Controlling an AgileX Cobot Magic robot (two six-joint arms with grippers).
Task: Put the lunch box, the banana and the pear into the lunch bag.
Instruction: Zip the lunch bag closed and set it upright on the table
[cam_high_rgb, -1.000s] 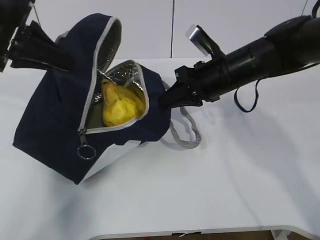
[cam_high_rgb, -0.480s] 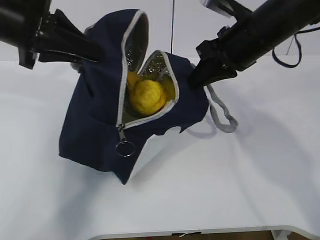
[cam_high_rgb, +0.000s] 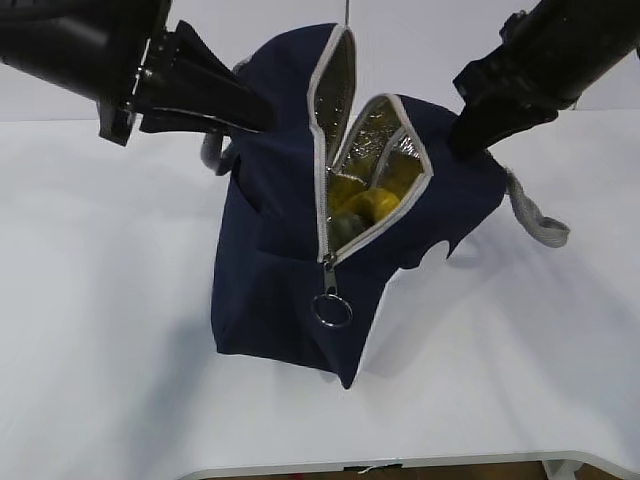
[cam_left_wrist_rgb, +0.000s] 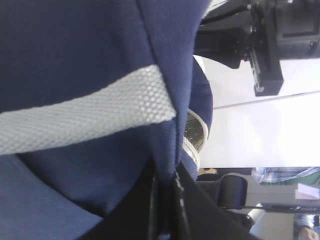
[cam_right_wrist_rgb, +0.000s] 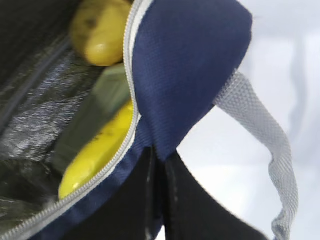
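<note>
Lunch bag (cam_high_rgb: 290, 260) hangs unzipped, pinched by left gripper (cam_high_rgb: 262, 113) and right gripper (cam_high_rgb: 462, 140); banana (cam_right_wrist_rgb: 97, 147), pear (cam_right_wrist_rgb: 100, 30) inside.

Both arms run off the top edge of the exterior view; the left gripper's (cam_high_rgb: 262, 113) tips are buried in navy fabric of the lunch bag (cam_high_rgb: 270, 260), the right gripper's (cam_high_rgb: 462, 140) tips dark against its right side. Through the part-open zip only yellow scraps show, too shadowed there to sort out; the right wrist view gives just part of the banana (cam_right_wrist_rgb: 97, 150), the pear (cam_right_wrist_rgb: 100, 32) cut by the top edge, a blurred sliver of the lunch box (cam_right_wrist_rgb: 107, 90). Left wrist view is blocked by out-of-focus cloth and webbing.
</note>
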